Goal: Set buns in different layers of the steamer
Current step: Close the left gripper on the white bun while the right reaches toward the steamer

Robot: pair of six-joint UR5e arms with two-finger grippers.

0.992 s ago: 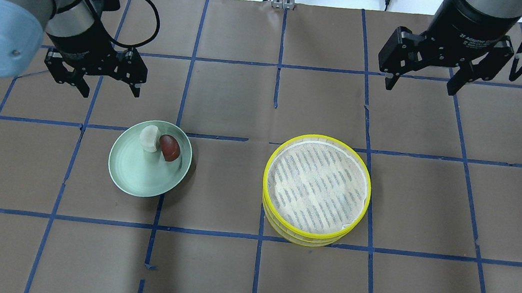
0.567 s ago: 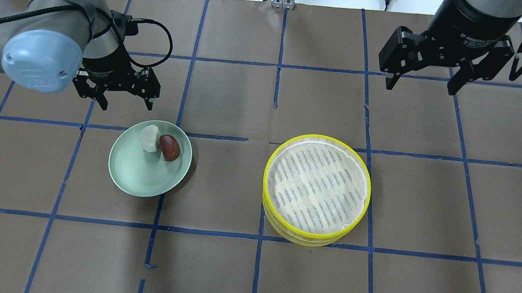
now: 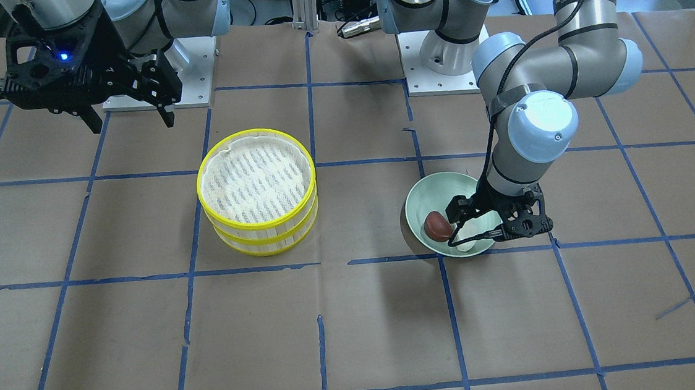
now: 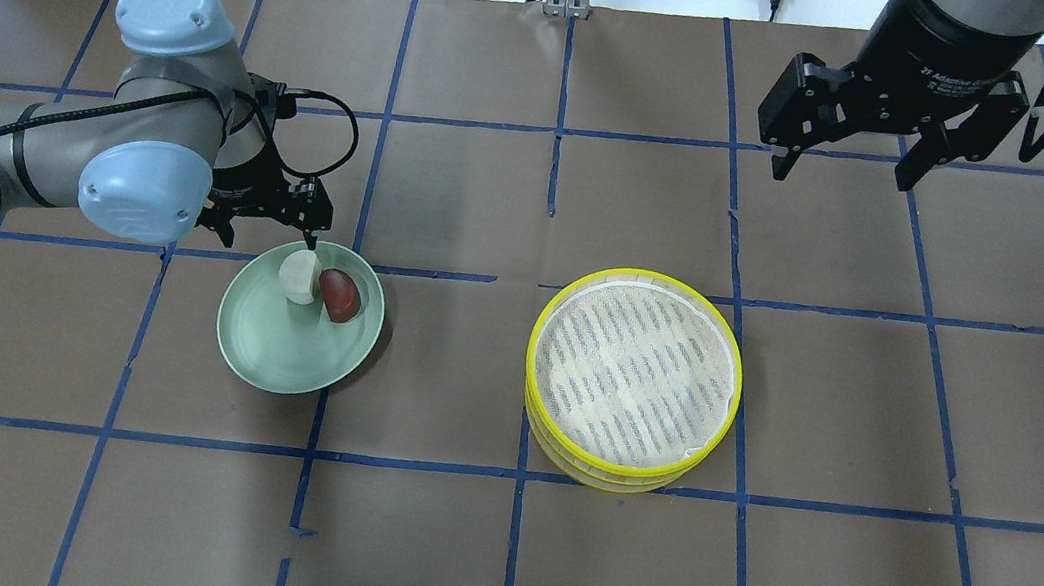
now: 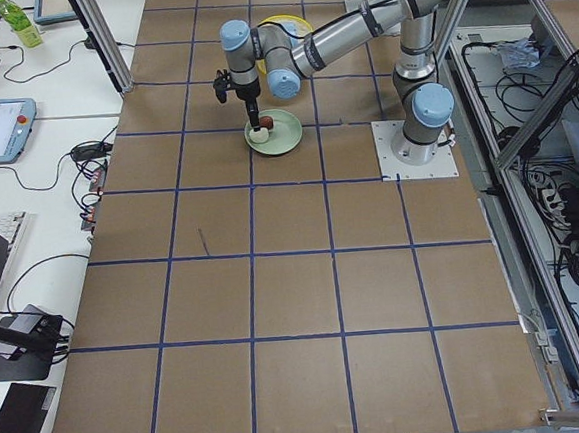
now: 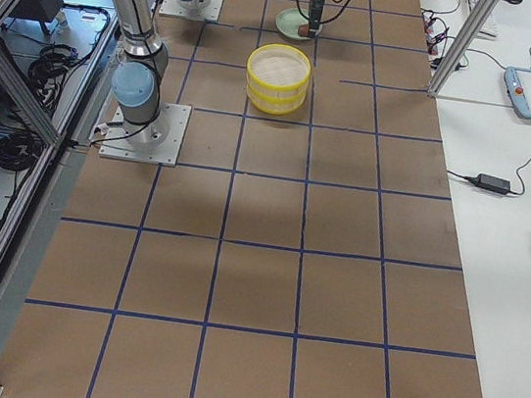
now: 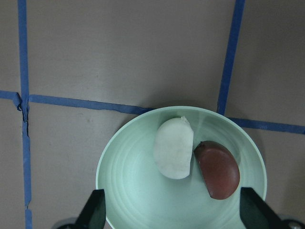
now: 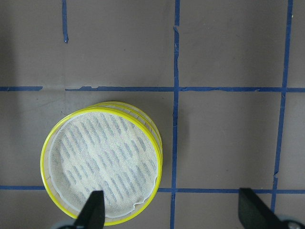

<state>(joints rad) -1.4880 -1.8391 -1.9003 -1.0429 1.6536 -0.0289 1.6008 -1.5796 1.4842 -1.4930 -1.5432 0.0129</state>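
The white bun [image 4: 299, 276] and the dark reddish-brown bun [image 4: 340, 296] lie side by side on the pale green plate [image 4: 270, 371]. My left gripper [image 4: 269, 235] is open and hangs low over the plate's far rim, with one fingertip [image 4: 315, 244] just above the white bun. In the left wrist view the white bun [image 7: 175, 149] and the brown bun [image 7: 218, 169] lie between the open fingers [image 7: 95, 210]. The steamer [image 4: 632, 378] stands with its two layers stacked, and its top liner is bare. My right gripper [image 4: 843, 169] is open and high, beyond the steamer.
Brown table covering with a blue tape grid. The plate [image 3: 428, 198] and the steamer [image 3: 257, 193] stand about one grid square apart. Cables and arm bases lie at the far table edge.
My left arm has swung in and down from the far left to the plate's far rim, gripper still open. The right arm, buns and steamer have not moved.
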